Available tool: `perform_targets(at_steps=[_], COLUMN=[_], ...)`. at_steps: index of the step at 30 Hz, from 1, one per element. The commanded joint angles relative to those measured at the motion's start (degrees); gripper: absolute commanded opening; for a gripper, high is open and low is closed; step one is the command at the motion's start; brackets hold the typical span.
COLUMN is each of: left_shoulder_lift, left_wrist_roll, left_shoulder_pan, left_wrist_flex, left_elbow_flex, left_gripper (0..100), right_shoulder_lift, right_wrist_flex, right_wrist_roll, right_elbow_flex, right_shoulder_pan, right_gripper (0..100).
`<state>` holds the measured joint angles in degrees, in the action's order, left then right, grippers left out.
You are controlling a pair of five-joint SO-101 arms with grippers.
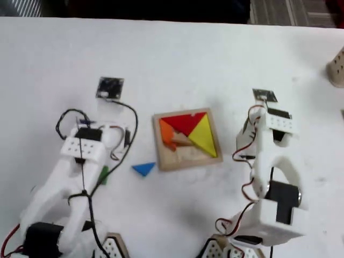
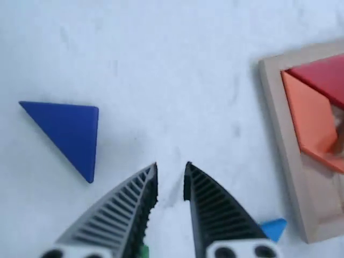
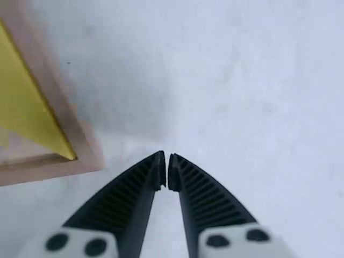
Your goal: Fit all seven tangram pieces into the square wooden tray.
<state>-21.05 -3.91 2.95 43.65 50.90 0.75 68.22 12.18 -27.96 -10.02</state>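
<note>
While a red triangle [image 1: 185, 122], a yellow triangle [image 1: 204, 136] and an orange piece [image 1: 167, 131] are seated in the tray [image 1: 188, 162], the task is judged less than half done; other pieces are seen loose on the table [image 1: 188, 64].

A light blue triangle [image 1: 143, 169] is noted just beside the tray's corner on the left arm's side, apart from the rim; a dark blue triangle [image 2: 67, 131] is noted farther out, on the side of the left gripper [image 2: 170, 173] away from the tray; a green piece [image 1: 103, 174] is partly hidden under the left arm, well apart from the tray.

The left gripper is held low over bare table beside the tray; its jaws are parted by a narrow gap, with nothing between them. The right gripper [image 3: 166, 162] is held just off the tray's opposite side, near the yellow tip; its jaws are all but closed, on nothing.

The pieces are judged thin, stiff and light, with smooth faces that may slide if nudged; since each lies flat, it is best taken by its side edges, with the jaws widened first and brought fully down; for a triangle, a hold near the middle is suggested, so that twisting is avoided.
</note>
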Motion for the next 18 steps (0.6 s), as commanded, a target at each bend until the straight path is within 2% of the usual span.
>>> perform_targets(at_steps=[1,7,12,14,18], left_shoulder_lift=[-2.24,-2.24,-2.24,-2.24,-2.24], left_wrist_roll=[-0.88,-0.53,-0.7,-0.79,-0.79], left_shoulder_pan=[-0.66,-0.75,-3.3,-4.88,-5.32], left_wrist_flex=[-2.29,-2.37,-5.36,-6.42,-6.42], left_elbow_flex=[0.09,0.26,0.79,0.79,0.79], left_gripper=[9,9,9,9,9], right_shoulder_lift=[-6.2,-7.69,-7.6,-7.6,-7.6], right_wrist_flex=[4.62,8.22,2.95,0.4,-9.27], right_wrist_roll=[0.88,8.79,17.05,17.58,13.63], right_elbow_flex=[4.66,11.16,12.31,11.96,7.03], right_shoulder_pan=[4.35,14.55,22.73,24.92,26.51], right_gripper=[1.7,1.7,1.7,1.7,1.7])
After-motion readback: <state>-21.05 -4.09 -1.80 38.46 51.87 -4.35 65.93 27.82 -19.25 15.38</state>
